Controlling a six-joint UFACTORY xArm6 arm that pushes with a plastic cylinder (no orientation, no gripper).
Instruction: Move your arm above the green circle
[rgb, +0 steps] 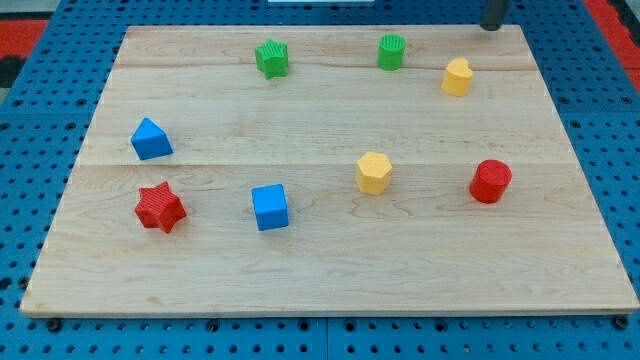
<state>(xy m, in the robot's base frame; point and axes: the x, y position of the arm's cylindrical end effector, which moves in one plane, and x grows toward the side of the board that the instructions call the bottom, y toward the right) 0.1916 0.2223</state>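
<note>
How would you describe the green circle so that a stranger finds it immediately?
Look along the wooden board's top edge. Two green blocks sit there; the green circle is the right one, a round ribbed cylinder. The green star is left of it, the yellow heart right.

Pale wooden board (330, 275) filling most of the frame, grain running left to right, with faint plank seams across its upper and middle parts. Around it on the left, right and bottom edges, a blue pegboard surface (40, 150) dotted with regular rows of small dark holes; red patches at the upper left corner (18, 22) and upper right corner (615, 15) of the frame. Even, soft lighting from above, only short shadows on the wood and a thin dark line under the board's lower edge.
</note>
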